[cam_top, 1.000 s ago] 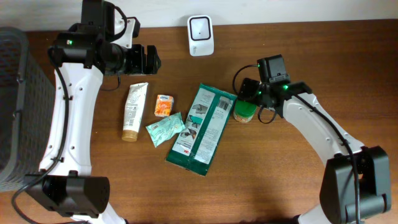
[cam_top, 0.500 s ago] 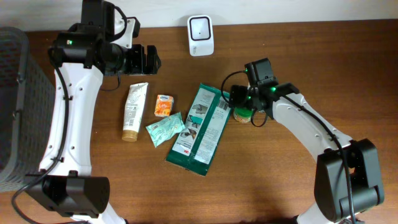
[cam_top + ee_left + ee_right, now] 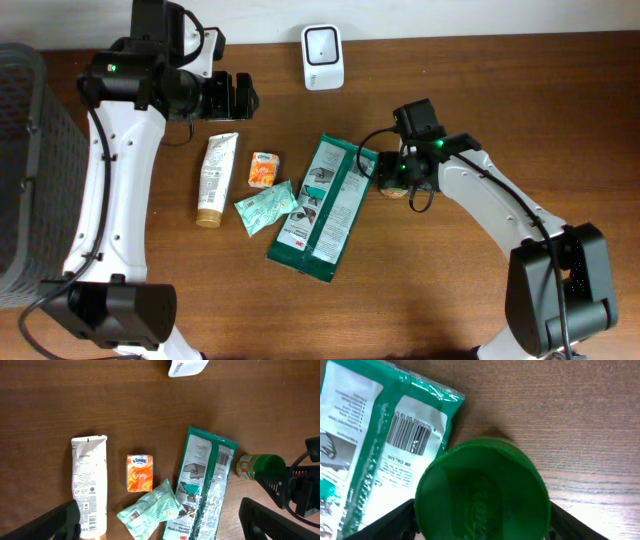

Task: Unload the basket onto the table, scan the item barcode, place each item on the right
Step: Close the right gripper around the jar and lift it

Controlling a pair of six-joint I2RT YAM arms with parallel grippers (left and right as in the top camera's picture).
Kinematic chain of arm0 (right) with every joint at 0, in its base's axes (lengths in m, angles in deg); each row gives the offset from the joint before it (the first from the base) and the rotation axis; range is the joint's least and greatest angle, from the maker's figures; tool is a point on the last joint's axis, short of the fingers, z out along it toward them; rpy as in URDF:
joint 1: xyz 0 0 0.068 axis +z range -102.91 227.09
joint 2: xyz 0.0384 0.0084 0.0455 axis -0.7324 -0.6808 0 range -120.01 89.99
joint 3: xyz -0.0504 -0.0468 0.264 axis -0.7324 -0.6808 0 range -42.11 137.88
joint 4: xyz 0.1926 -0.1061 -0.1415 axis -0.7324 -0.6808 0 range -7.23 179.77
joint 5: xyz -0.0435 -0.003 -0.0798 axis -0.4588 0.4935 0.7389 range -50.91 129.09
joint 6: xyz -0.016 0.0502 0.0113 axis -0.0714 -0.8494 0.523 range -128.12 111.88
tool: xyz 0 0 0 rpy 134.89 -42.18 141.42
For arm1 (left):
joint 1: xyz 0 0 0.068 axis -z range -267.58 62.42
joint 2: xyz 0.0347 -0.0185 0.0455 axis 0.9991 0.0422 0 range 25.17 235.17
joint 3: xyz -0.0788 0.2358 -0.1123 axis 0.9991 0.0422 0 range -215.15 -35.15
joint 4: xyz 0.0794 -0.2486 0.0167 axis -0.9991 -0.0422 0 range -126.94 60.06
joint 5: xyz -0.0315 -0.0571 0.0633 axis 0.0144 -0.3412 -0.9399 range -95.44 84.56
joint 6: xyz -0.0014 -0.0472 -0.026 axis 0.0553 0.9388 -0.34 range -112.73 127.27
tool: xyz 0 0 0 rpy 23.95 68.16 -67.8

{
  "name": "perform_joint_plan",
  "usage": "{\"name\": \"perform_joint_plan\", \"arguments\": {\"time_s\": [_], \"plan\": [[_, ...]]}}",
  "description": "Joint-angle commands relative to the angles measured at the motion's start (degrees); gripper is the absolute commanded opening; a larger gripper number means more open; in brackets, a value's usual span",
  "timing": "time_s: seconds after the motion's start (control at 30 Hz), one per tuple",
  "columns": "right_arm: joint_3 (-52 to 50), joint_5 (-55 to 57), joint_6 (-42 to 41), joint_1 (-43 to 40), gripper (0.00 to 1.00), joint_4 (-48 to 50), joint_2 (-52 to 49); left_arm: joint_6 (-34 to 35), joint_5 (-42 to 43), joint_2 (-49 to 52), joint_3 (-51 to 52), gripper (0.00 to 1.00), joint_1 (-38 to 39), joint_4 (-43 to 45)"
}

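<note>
Right under our right end effector (image 3: pixel 389 171) sits the green-lidded jar (image 3: pixel 481 492), beside the packet (image 3: pixel 375 455). Its fingers (image 3: pixel 390 524) have drawn in around the lid, though we cannot tell whether they grip yet, and opening again seems next. Farther off, the scanner (image 3: pixel 323 43) waits, and our left end effector (image 3: pixel 233 95) hangs spread apart.

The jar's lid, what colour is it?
The lid is green, seen best in the right wrist view.
</note>
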Motion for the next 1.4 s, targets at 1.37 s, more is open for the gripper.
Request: {"name": "perform_joint_plan", "arguments": {"time_s": [1.37], "plan": [[8.46, -2.78, -14.62, -1.53, 0.68, -7.34, -5.55, -1.09, 0.63, -0.57, -1.16, 0.99, -0.09, -0.07]]}}
